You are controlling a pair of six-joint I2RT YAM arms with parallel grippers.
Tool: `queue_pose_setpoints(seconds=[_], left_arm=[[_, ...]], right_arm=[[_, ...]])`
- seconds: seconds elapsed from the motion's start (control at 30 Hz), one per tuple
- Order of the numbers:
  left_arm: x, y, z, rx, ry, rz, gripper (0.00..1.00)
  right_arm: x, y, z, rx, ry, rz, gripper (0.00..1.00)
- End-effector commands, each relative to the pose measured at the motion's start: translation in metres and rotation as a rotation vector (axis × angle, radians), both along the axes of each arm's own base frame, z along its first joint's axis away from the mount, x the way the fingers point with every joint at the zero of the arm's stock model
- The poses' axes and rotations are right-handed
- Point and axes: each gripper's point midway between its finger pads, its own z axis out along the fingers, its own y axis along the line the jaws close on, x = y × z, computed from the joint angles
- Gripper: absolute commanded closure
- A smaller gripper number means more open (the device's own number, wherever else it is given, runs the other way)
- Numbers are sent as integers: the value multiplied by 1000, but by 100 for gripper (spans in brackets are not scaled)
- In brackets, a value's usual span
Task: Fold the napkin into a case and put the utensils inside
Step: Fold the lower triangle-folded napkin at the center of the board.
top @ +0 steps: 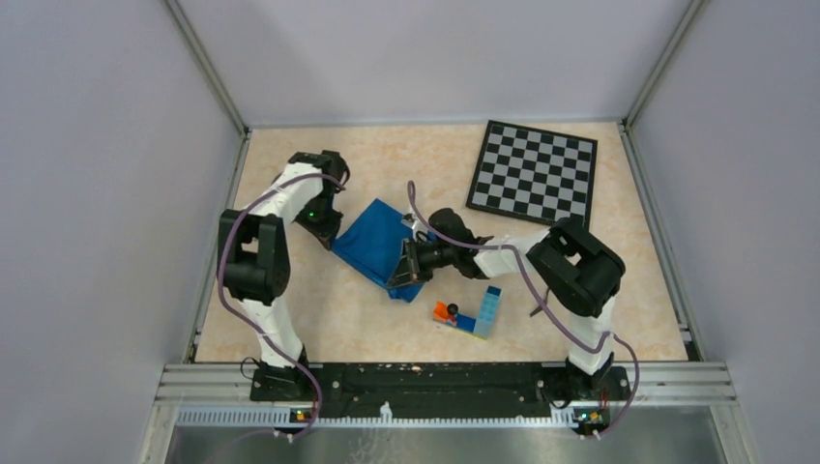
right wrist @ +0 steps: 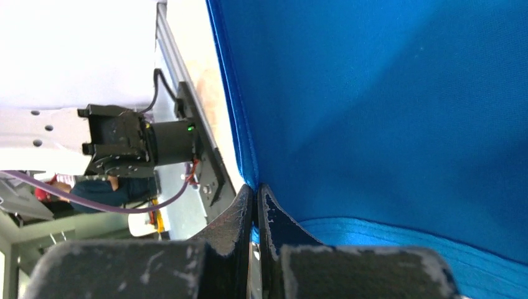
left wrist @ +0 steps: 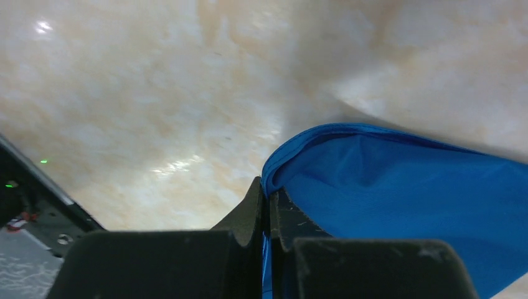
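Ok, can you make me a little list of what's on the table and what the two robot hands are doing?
napkin: bright blue cloth, mid-table, pinched from both sides
left gripper: shut on the napkin's rolled edge
right gripper: shut on the napkin's hem
chessboard: far right corner, lying flat, nothing on it
toy bricks: orange and blue, nearer the arm bases than the napkin, not touching it
table: pale marbled top

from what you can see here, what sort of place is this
Most likely a robot lab test cell: a tabletop boxed in by grey panels, a left arm and right arm bolted to its near rail, and practice props like a chessboard and toy bricks.
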Motion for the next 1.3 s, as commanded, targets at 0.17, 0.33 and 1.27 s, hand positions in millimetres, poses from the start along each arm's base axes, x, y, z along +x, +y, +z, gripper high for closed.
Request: queue_pose_setpoints(seconds=[0.17, 0.33, 1.27], left_arm=[[-30, 73, 44, 96, -85, 18, 100], [-20, 58, 39, 57, -47, 35, 100], [23, 9, -30, 87, 84, -11, 100]], right_arm=[[-31, 51, 30, 122, 6, 104, 100], [-30, 49, 30, 145, 50, 95, 100], [22, -2, -37, -63, -10, 32, 100]])
